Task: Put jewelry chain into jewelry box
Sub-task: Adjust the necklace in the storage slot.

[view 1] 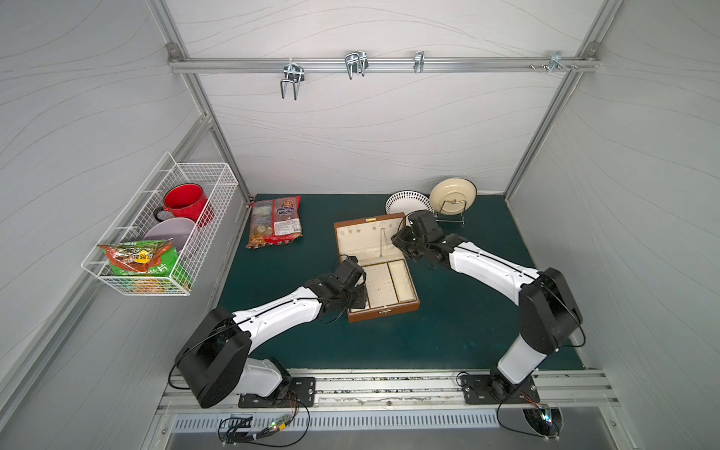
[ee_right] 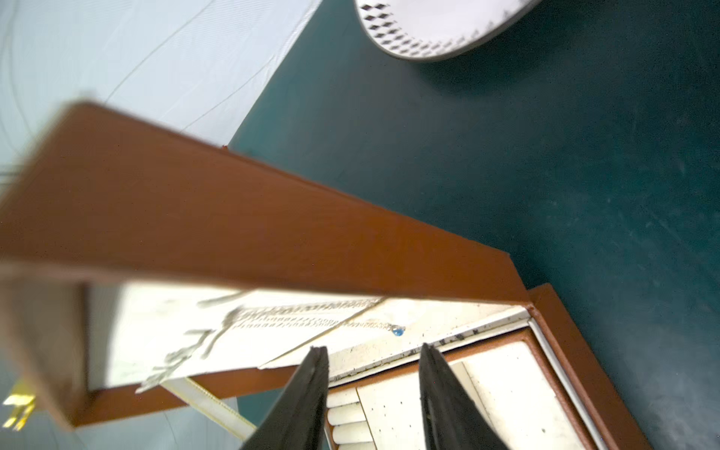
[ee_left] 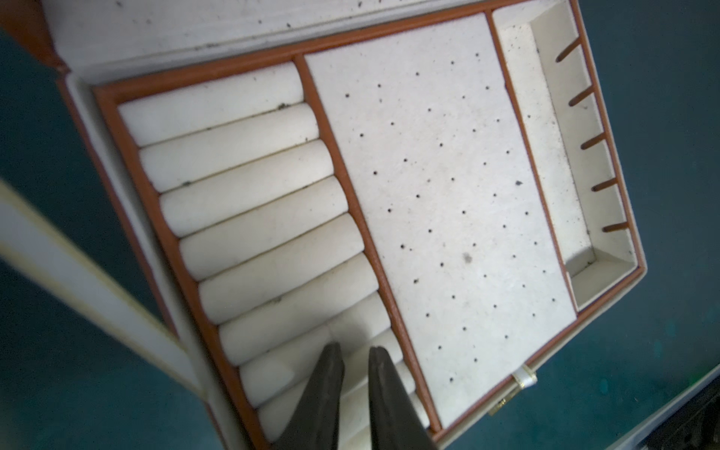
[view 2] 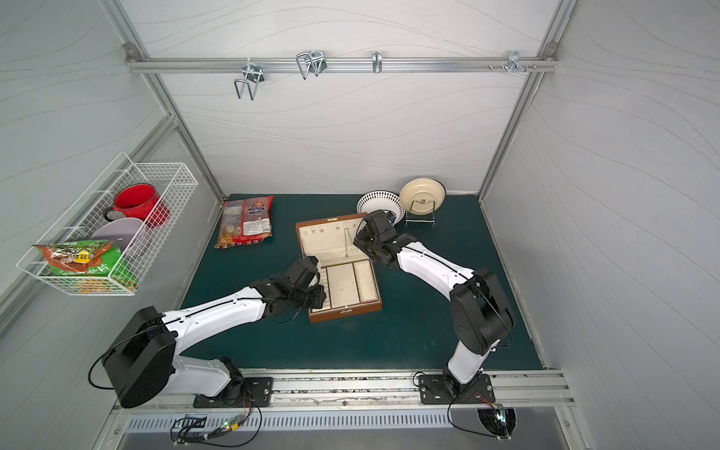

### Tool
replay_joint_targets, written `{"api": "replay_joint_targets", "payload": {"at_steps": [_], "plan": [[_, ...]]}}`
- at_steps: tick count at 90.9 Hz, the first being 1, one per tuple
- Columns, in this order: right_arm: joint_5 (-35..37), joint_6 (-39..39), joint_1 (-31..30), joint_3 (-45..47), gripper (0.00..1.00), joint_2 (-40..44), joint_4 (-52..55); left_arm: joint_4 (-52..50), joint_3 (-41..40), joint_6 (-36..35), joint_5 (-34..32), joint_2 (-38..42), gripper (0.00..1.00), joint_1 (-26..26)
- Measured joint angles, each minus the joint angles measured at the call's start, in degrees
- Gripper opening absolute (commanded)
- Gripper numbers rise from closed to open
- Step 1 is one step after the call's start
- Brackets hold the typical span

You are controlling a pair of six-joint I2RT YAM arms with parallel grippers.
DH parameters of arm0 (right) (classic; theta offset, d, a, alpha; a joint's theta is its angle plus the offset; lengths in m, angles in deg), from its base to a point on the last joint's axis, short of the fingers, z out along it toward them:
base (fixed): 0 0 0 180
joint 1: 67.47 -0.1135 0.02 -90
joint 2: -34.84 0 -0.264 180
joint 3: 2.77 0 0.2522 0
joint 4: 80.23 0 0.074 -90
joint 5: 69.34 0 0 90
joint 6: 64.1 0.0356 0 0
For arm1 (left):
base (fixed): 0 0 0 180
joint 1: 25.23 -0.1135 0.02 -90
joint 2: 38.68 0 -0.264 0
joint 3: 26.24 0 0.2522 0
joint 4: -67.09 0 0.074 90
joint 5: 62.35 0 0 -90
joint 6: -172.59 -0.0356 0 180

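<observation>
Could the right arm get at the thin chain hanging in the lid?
Probably yes: the right arm's open fingers sit right beside the jewelry chain hanging in the jewelry box lid, nothing visible between.

My right gripper [ee_right: 373, 346] shows at the lower middle of the frame, its two dark fingers [ee_right: 307, 393] apart with nothing between them. Behind them the jewelry box [ee_right: 195, 218] stands open, and its brown lid, blurred, crosses the frame from the left. On the cream lining of the lid I see the jewelry chain [ee_right: 311, 322], thin and silvery, ending in a small blue bead [ee_right: 397, 330] just above the fingertips. A patterned plate [ee_right: 436, 31] lies on the green mat [ee_right: 545, 175] at the upper right.
</observation>
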Motion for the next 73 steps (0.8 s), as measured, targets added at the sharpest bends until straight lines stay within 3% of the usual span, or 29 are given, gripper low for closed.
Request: {"api": "replay_joint_targets", "payload": {"at_steps": [12, 19, 27, 39, 54, 73], "plan": [[-2.2, -2.0, 0.1, -1.5, 0.48, 0.8, -0.2, -4.8, 1.9, -0.9, -1.0, 2.4, 0.23, 0.0], [-3.6, -2.9, 0.2, -2.0, 0.37, 0.8, -0.2, -6.7, 3.6, -1.4, -1.7, 4.1, 0.24, 0.0], [-5.1, -3.4, 0.2, -2.4, 0.35, 0.7, -0.3, -8.4, 5.5, -2.3, -2.7, 6.1, 0.25, 0.0], [-6.7, -6.4, 0.2, -3.3, 0.43, 0.7, 0.0, -10.6, 7.5, -3.9, -4.2, 8.1, 0.28, -0.8], [-8.1, -17.6, 0.6, -7.2, 0.53, 0.8, 4.1, -12.7, 8.3, -6.3, -4.2, 8.7, 0.31, -3.7], [-10.6, -32.2, 3.5, -5.9, 0.71, 4.6, 7.5, -18.0, 16.0, -17.0, -4.4, 8.0, 0.33, -5.2]]}}
